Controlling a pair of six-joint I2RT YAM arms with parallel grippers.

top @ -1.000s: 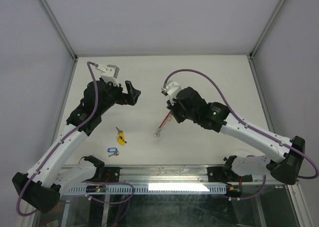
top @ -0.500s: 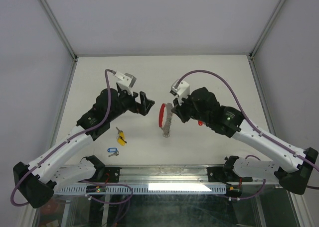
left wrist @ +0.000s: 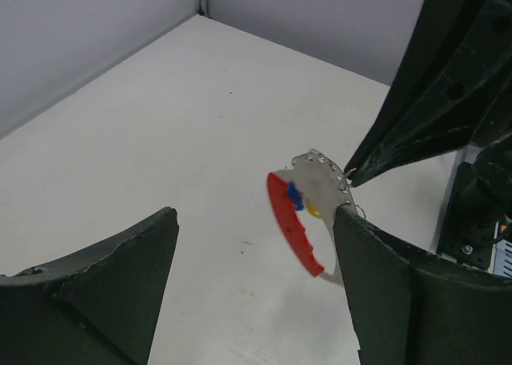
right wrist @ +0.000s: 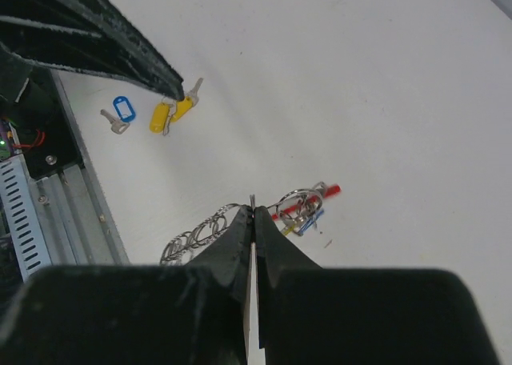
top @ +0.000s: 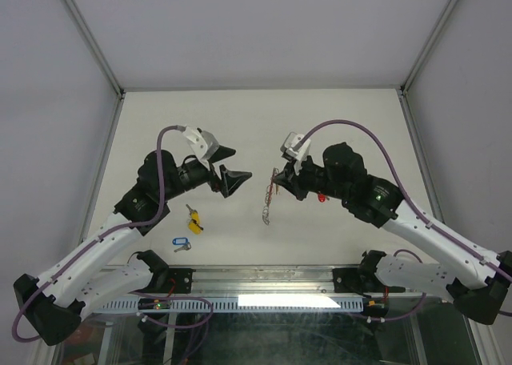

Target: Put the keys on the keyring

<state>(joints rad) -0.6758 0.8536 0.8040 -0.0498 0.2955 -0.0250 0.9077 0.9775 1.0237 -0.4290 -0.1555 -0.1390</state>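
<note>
Facing left wrist, red-banded keyring (left wrist: 296, 233), thin sliver overhead

One keyring (left wrist: 291, 230), perhaps three loose keys (right wrist: 161, 117).

Looking down from above, I have the keyring (top: 269, 198) in the right pincer (top: 280, 181), over the middle of the tabletop (top: 336, 117), its free end trailing toward the arm bases. My left pincer (top: 234, 165) sits just left of the keyring. One fingertip is close beside the keyring; I cannot tell whether they touch. On the tabletop, left of the keyring and nearer the bases, lies a pair of keys (top: 194, 218). A single key (top: 181, 243) lies nearer the bases still, slightly to the left. A bunch of keys (right wrist: 302, 209) lies on the tabletop right of the keyring, beneath my right arm.
</note>
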